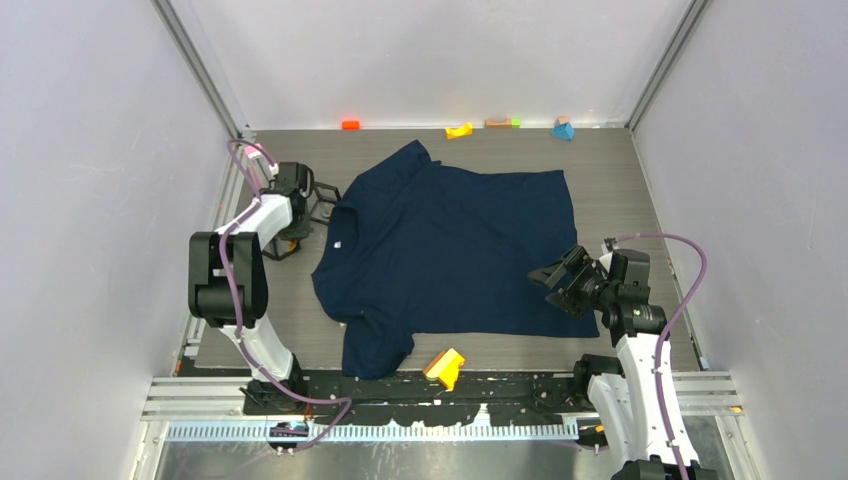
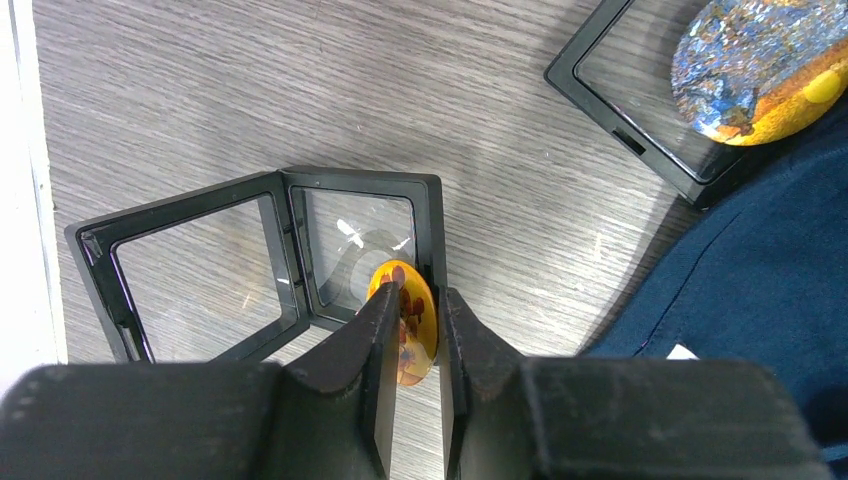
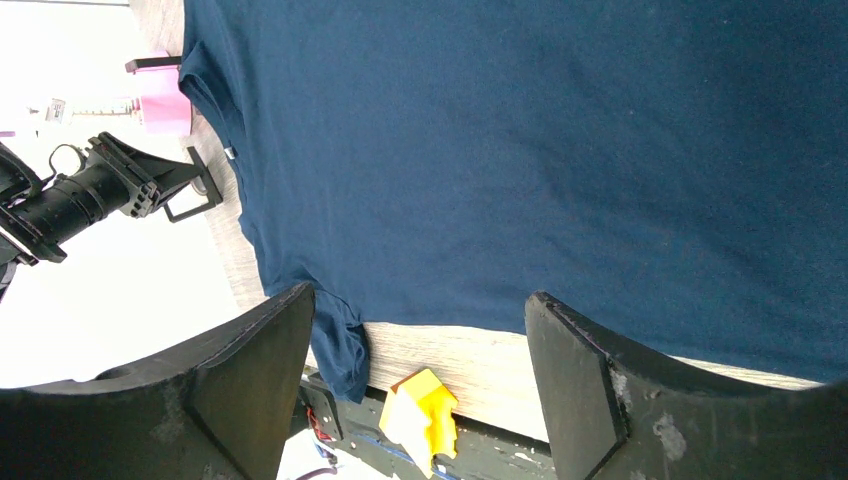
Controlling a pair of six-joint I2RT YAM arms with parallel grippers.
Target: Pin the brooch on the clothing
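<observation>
The brooch (image 2: 422, 328), a small orange-gold round badge, stands on edge between my left fingers. My left gripper (image 2: 418, 298) is shut on it, just over an open black clear-paned case (image 2: 250, 255) on the table. In the top view my left gripper (image 1: 292, 232) is left of the collar; the brooch is a small orange spot there. The clothing, a dark navy T-shirt (image 1: 450, 250), lies flat mid-table, its white neck label (image 1: 338, 242) at the left; it also shows in both wrist views (image 2: 760, 270) (image 3: 520, 150). My right gripper (image 1: 556, 287) (image 3: 418, 295) is open and empty above the shirt's right hem.
A second black case (image 2: 640, 110) holding a blue-and-orange badge (image 2: 760, 65) lies by the collar. A yellow wedge block (image 1: 444, 366) (image 3: 422, 415) sits at the near table edge. Orange (image 1: 350, 124), yellow (image 1: 459, 131) and blue (image 1: 563, 130) blocks line the back wall.
</observation>
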